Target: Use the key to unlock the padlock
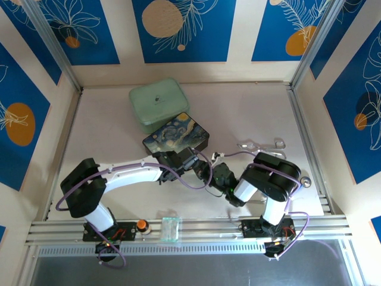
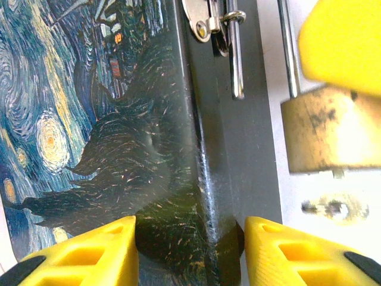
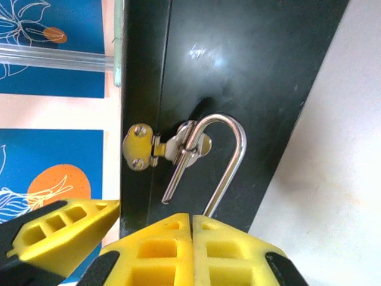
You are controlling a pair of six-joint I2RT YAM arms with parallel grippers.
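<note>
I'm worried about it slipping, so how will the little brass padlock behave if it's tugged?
Likely stiff and dense for its size: the padlock looks like solid brass. Its thin shackle hangs hooked through the box latch, so a tug would probably swing it, not free it. The smooth metal may slip in the right tool.

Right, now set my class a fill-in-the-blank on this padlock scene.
The shackle of the padlock hangs through the metal ____ on the painted box.
The left gripper has its jaws ____.
The right gripper has its jaws ____.
The plain box behind the painted box is pale ____.
Missing: latch, open, shut, green.
</note>
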